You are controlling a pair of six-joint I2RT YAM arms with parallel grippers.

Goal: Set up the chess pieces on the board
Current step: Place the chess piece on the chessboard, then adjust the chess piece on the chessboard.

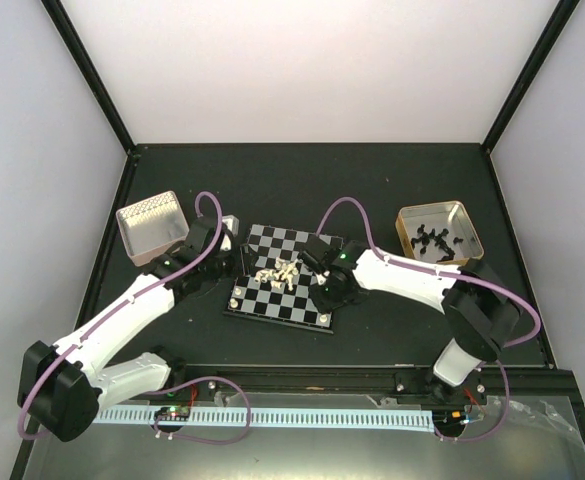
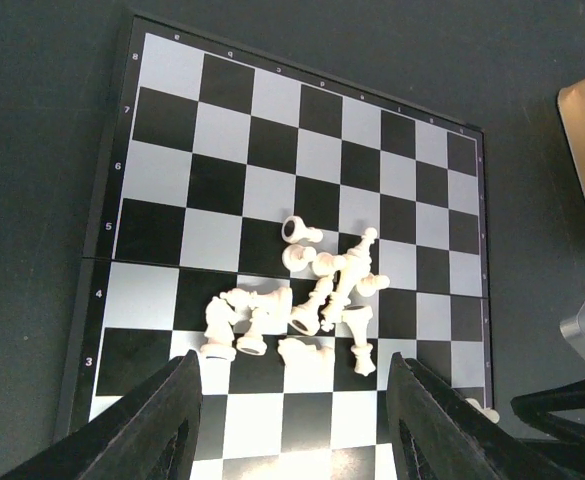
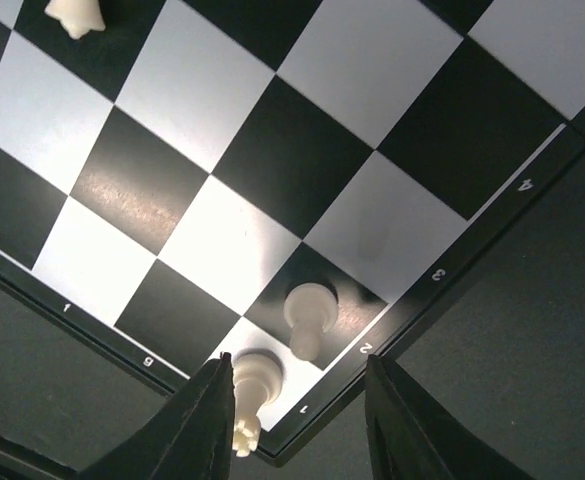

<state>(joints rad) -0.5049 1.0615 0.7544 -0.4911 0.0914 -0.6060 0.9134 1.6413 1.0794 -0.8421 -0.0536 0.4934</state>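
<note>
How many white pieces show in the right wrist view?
3: a rook on the board's corner square, a pawn on the square beside it, a third piece cut by the top edge. More lie elsewhere.

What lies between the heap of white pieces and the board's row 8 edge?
Only bare squares, as the left wrist view shows between the heap and that edge of the board.

Right claw (image 3: pixel 295 378) parted over the board (image 3: pixel 272 150) corner; two chess pieces (image 3: pixel 310 318) stand upright there.
</note>
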